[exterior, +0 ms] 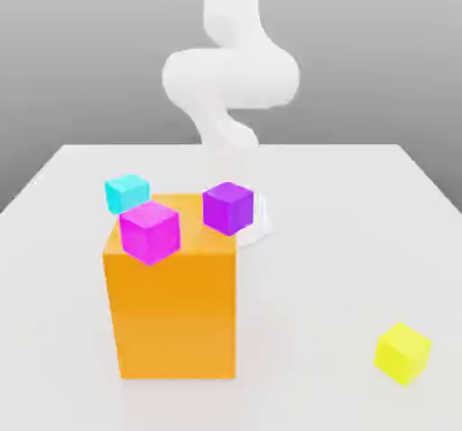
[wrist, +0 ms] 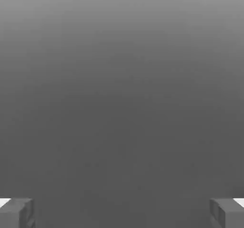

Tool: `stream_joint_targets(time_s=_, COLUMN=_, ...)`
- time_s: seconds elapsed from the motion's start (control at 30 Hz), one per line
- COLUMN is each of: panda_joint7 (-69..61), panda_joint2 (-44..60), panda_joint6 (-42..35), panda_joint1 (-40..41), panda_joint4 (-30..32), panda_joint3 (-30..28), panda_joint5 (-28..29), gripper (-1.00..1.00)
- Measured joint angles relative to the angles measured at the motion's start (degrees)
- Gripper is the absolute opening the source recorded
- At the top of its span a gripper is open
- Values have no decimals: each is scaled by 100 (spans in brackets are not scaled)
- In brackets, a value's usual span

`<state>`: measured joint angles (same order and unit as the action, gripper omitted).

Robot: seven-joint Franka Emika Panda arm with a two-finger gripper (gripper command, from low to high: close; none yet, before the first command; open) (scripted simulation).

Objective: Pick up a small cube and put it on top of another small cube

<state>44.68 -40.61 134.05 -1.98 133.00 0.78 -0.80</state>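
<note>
The gripper [wrist: 122, 215] stood wide open, holding nothing. The yellow cube [exterior: 402, 353] lay alone on the bench [exterior: 343, 240], well apart from the orange block [exterior: 173, 303]. A good pick would centre the fingers squarely over its flat sides before descending.

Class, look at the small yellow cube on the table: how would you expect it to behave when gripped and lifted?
The yellow cube looks rigid with flat faces, so it probably grips squarely and slides rather than rolls. It sits apart from the orange block, so nothing should snag. Being small, it is likely light.
</note>
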Motion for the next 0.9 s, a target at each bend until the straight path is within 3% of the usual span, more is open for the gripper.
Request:
stream_joint_targets(time_s=0.5, panda_joint7=-443, panda_joint2=3142, panda_joint6=1367, panda_joint1=-1006, panda_joint4=732, panda_joint3=825, panda_joint5=-131, gripper=0)
stream_joint_targets(time_s=0.73, panda_joint7=-256, panda_joint2=4618, panda_joint6=1997, panda_joint1=-1619, panda_joint4=1069, panda_joint3=1073, panda_joint5=355, gripper=0)
stream_joint_targets(time_s=0.9, panda_joint7=58, panda_joint2=5672, panda_joint6=2601, panda_joint1=-1973, panda_joint4=1114, panda_joint3=900, panda_joint5=876, gripper=0)
